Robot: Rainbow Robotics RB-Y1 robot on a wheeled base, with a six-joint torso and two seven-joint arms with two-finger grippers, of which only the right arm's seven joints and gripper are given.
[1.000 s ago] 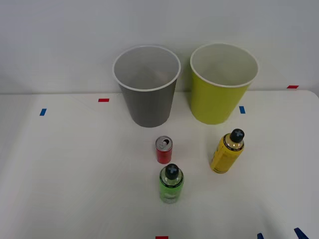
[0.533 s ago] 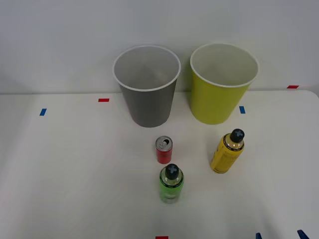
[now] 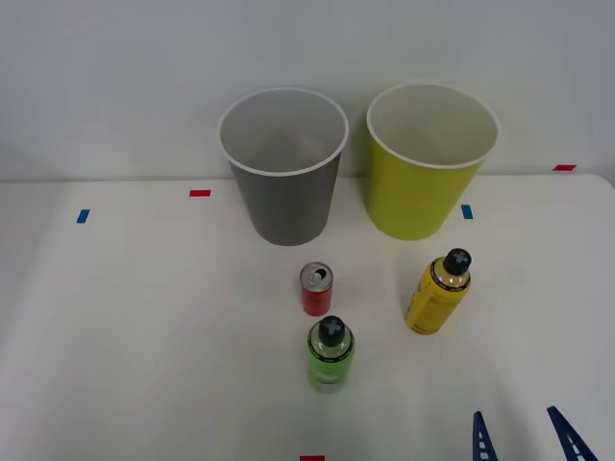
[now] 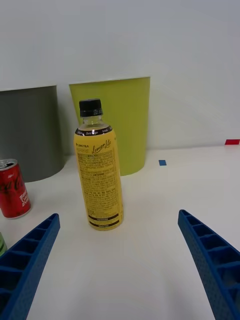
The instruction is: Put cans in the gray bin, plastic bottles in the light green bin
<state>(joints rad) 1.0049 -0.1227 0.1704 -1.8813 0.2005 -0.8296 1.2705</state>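
A small red can [image 3: 315,289] [image 4: 12,195] stands upright at the table's middle. In front of it is the clear green bottle [image 3: 330,354], and to the right the yellow bottle [image 3: 437,292] [image 4: 99,172], both upright with black caps. The gray bin [image 3: 283,166] [image 4: 31,131] and the light green bin [image 3: 428,160] [image 4: 122,120] stand side by side at the back. My right gripper [image 3: 524,440] [image 4: 120,265] is open at the front right edge, its blue fingers [image 4: 212,260] spread wide, short of the yellow bottle and holding nothing.
Small red and blue tape marks [image 3: 199,193] dot the white table [image 3: 144,336]. A pale wall rises right behind the bins. Open table surface lies to the left of the can and bottles.
My right gripper's blue fingers have risen further into the front view at the bottom right, moving forward toward the yellow bottle. The can, bottles and bins have not moved.
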